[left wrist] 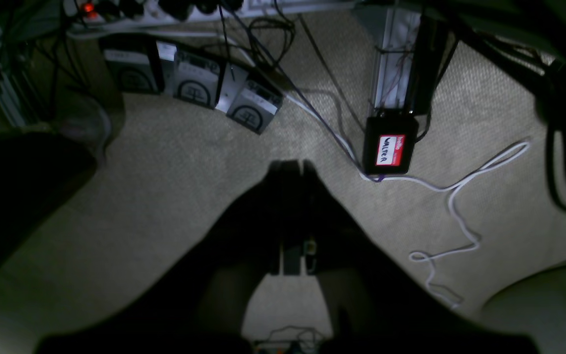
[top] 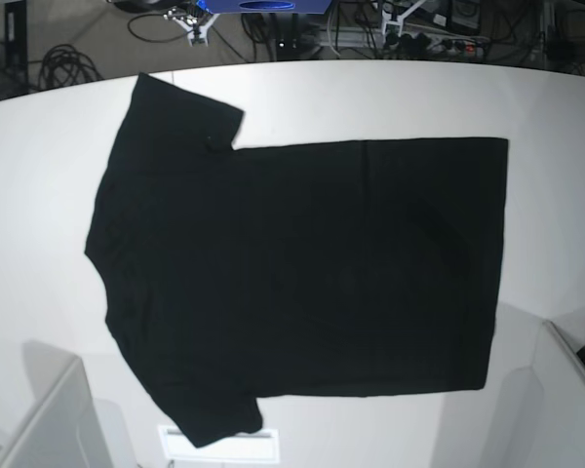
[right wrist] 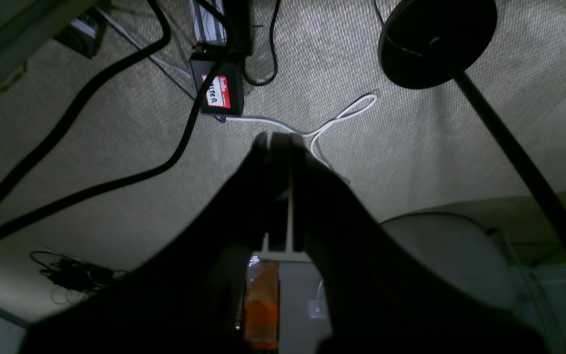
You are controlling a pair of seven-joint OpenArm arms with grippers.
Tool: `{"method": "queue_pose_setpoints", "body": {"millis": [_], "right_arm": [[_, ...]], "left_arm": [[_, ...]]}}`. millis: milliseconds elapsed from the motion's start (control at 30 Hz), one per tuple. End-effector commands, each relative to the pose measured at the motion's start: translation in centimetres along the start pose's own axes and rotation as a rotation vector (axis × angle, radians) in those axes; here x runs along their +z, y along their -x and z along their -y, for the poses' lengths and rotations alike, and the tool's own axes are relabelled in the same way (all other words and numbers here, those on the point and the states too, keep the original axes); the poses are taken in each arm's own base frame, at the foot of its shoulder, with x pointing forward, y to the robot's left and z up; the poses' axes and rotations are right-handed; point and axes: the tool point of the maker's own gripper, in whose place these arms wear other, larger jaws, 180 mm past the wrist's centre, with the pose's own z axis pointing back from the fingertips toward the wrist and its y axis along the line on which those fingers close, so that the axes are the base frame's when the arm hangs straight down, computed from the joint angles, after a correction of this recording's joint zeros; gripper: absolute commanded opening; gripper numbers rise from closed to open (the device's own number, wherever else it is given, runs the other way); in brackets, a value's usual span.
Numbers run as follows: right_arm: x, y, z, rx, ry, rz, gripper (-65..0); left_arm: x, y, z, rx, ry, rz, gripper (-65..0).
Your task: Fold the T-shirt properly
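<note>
The T-shirt [top: 302,263] lies spread flat on the white table [top: 565,107], plain black side up. Its sleeves point toward the table's far and near edges at the left, and its straight hem runs down the right. Neither arm shows in the base view. My left gripper [left wrist: 290,164] is shut with nothing between its fingers and hangs over beige carpet, away from the shirt. Over the same carpet, my right gripper [right wrist: 278,137] is also shut and holds nothing.
On the carpet lie a black box with a red name label [left wrist: 390,150] [right wrist: 215,91], a looping white cable [left wrist: 460,196], grey power units [left wrist: 194,83] and a round black stand base [right wrist: 435,39]. White structures [top: 39,419] [top: 565,390] stand at the table's near corners.
</note>
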Motion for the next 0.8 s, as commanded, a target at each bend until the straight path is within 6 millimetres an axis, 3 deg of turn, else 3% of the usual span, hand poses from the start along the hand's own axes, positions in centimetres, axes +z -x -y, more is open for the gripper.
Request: {"method": "queue_pose_setpoints", "body": {"millis": [0, 133, 200, 267, 367, 433, 533, 667, 767], "right_arm": [[0.0, 0.4, -0.2, -0.001, -0.003, -0.009, -65.0], [0.0, 0.4, 0.0, -0.004, 0.000, -0.010, -64.7], [0.0, 0.4, 0.1, -0.004, 0.001, -0.010, -60.5], [0.0, 0.4, 0.1, -0.004, 0.001, -0.010, -47.9], [0.0, 0.7, 0.0, -0.003, 0.000, -0.014, -21.6], [-0.1, 0.8, -0.2, -0.001, -0.005, -0.003, -17.1], [0.0, 0.7, -0.4, 0.003, -0.014, 0.033, -28.1], [0.0, 0.6, 0.0, -0.002, -0.008, 0.043, -63.9], [0.0, 0.6, 0.8, -0.002, 0.007, 0.043, -65.0]], "left_arm": [[0.0, -0.5, -0.1, 0.003, -0.004, 0.015, -64.8], [0.0, -0.8, -0.4, 0.016, -0.010, 0.022, -64.8], [0.0, -1.1, -0.4, 0.004, -0.008, 0.027, -64.7], [0.0, -1.1, -0.4, 0.019, -0.010, 0.026, -65.0], [0.0, -1.2, -0.4, 0.019, -0.011, 0.028, -65.0], [0.0, -1.2, -0.4, 0.019, -0.011, 0.028, -64.7], [-0.1, -2.0, -0.5, 0.016, -0.010, 0.039, -64.5], [-0.1, -2.2, -0.4, 0.019, -0.010, 0.040, -64.3], [-0.1, -2.2, -0.4, 0.022, -0.010, 0.040, -64.3]]}}
